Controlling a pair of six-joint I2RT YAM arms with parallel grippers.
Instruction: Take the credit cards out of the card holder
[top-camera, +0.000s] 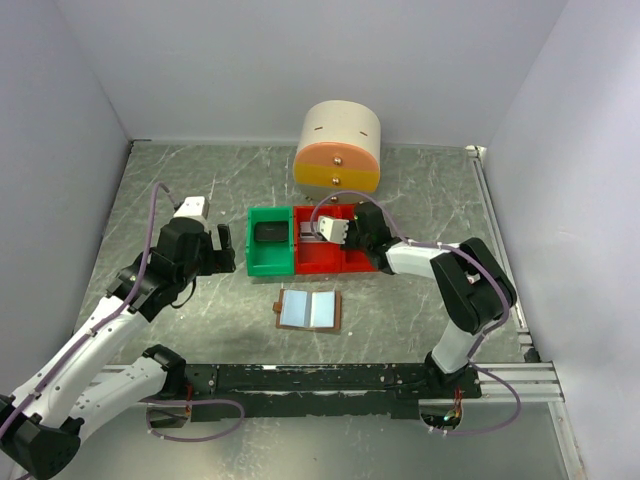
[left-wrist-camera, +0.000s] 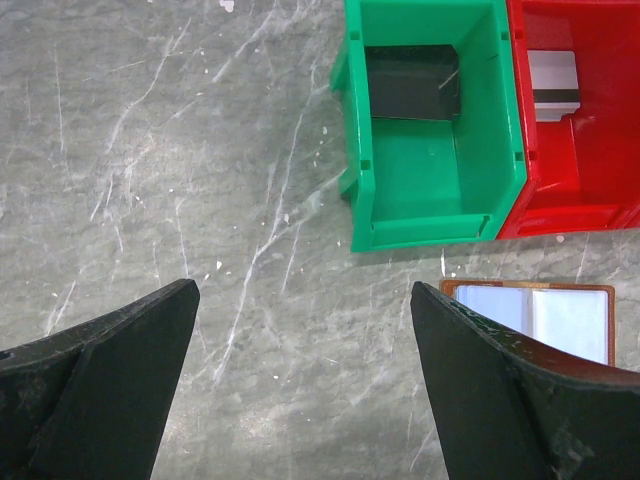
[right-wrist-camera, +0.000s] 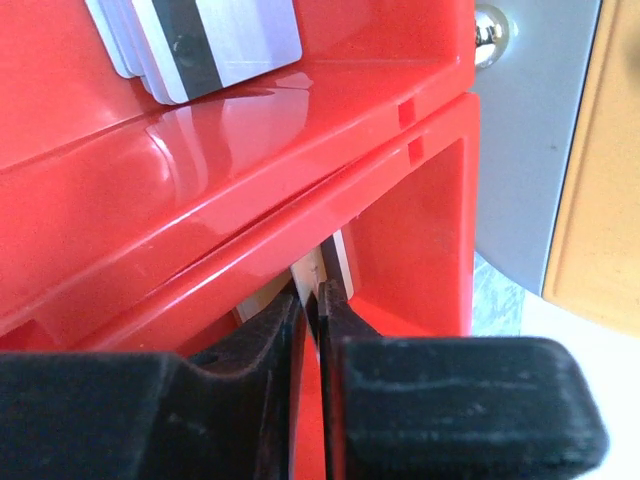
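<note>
Left gripper hangs above the bare table, jaws spread wide, nothing between them. The risk on this side looks small: a careless swing inward could clip the green bin and shove it. One dark card lies flat at that bin's far end.

Next, the card holder, lying open and flat on the table just in front of the bins, between the two arms. Its pale inner panels face up, and here is the catch: from above I can't tell whether a card is tucked in a pocket or the panels are bare. The left wrist view cuts off the holder's lower edge behind a finger.

On to the red bin. Striped grey cards sit stacked in one compartment, the stack cropped by the frame. In the next one the right gripper is low at the wall, jaws all but together with a thin pale card on edge between the tips — gripped or merely flanked, I can't tell. My worry is that, once let go, the card stays wedged upright against the wall or tips onto the divider rather than lying flat. Most of it is hidden behind the fingers.

Behind, a round cream-and-orange drum — close by.
</note>
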